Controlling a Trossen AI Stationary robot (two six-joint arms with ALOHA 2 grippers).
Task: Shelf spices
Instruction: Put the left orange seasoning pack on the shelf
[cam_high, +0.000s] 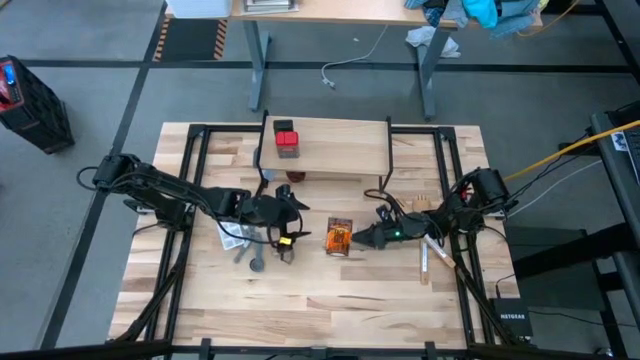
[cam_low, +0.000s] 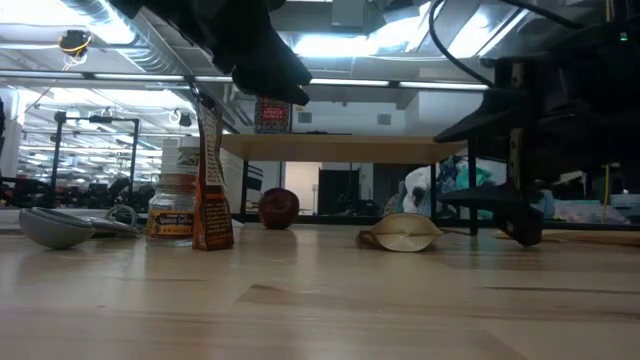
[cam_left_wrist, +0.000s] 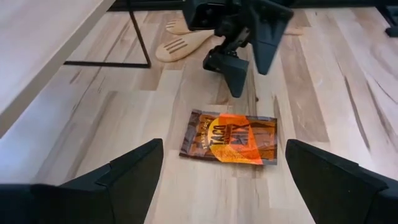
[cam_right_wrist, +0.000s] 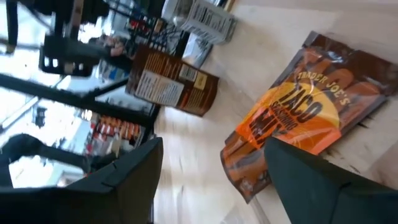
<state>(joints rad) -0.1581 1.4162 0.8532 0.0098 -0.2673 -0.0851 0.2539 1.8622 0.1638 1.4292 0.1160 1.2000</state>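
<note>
Hands (cam_high: 298, 222) (cam_high: 362, 240) gape empty, flanking flat packet (cam_high: 339, 237).

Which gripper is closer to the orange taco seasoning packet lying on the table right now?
Right. The right gripper sits just beside the packet, jaws open, on its right-arm side. The left gripper, also open, hangs farther off on the packet's other side.

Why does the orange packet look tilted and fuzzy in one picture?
In the right wrist view the camera is tilted, so the orange packet and table slant and smear, with bright glare behind. In the left wrist view the packet lies flat and sharper. In the low view ceiling lights glare.
</note>
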